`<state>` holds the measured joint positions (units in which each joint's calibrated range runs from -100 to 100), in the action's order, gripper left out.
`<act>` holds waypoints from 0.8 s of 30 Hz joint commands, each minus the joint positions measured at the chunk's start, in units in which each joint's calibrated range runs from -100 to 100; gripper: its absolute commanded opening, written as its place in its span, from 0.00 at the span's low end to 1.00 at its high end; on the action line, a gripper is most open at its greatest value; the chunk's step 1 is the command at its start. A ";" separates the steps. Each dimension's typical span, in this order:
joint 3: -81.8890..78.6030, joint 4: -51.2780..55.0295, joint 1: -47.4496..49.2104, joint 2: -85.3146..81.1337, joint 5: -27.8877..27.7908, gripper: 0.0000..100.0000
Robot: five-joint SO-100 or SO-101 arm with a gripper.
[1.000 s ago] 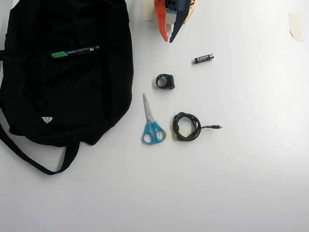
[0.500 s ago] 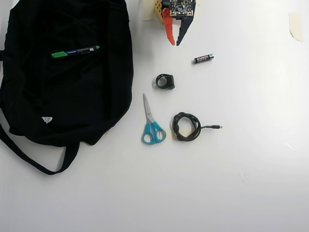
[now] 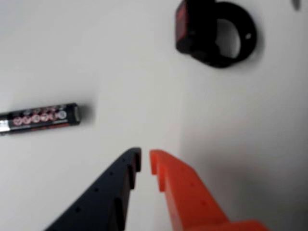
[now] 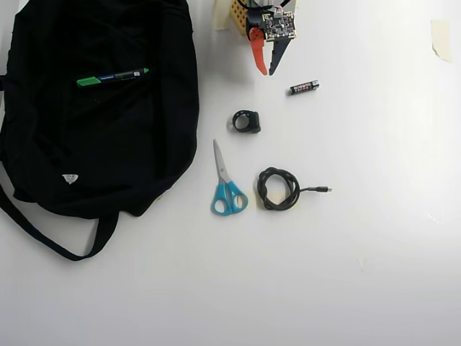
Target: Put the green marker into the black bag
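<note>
White tabletop (image 4: 374, 274), evenly lit, seen from overhead. Far left: the black bag (image 4: 50, 130), large and floppy, spread flat, with a small white logo tag (image 4: 70, 178) near its lower part and a long black strap (image 4: 43, 234) looping out below. Lying on top of the bag's upper fabric, nearly level and slightly tilted: the green marker (image 4: 112, 77), slim, black-barrelled, bright green cap at its left end, small green tip at its right, a pale label band midway. Whether resting on the fabric or partly tucked into an opening, cannot tell. Right of the bag, well apart: blue-handled scissors (image 4: 227, 184), blades pointing up the frame. Above those, a small black ring-shaped clip (image 4: 246, 121). At the top edge, empty-clawed and nearly closed, only a thin slit between orange and dark fingers: the gripper (image 4: 266, 71); same narrow slit in the wrist view (image 3: 144, 161). Below, a coiled black cable (image 4: 279, 189) with plug trailing right. Right of the gripper, near but not touching: a black battery (image 4: 304, 87). Top right corner: a scrap of beige tape (image 4: 441, 37).
</note>
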<state>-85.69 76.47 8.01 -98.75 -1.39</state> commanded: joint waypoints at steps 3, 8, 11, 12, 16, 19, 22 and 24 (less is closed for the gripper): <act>-3.08 0.19 -0.01 -0.91 0.29 0.02; -3.26 0.10 -0.16 -0.91 0.34 0.02; -4.60 -1.36 -0.60 -0.91 0.29 0.02; -6.40 -1.62 -0.75 -0.91 0.19 0.02; -13.59 -4.55 -0.75 -0.83 0.03 0.02; -13.59 -4.29 -0.01 -0.83 0.08 0.02; -13.59 -4.29 -0.75 -0.83 0.29 0.02; -13.59 -4.29 -0.75 -0.83 0.03 0.02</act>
<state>-97.33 72.09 7.57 -98.84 -1.20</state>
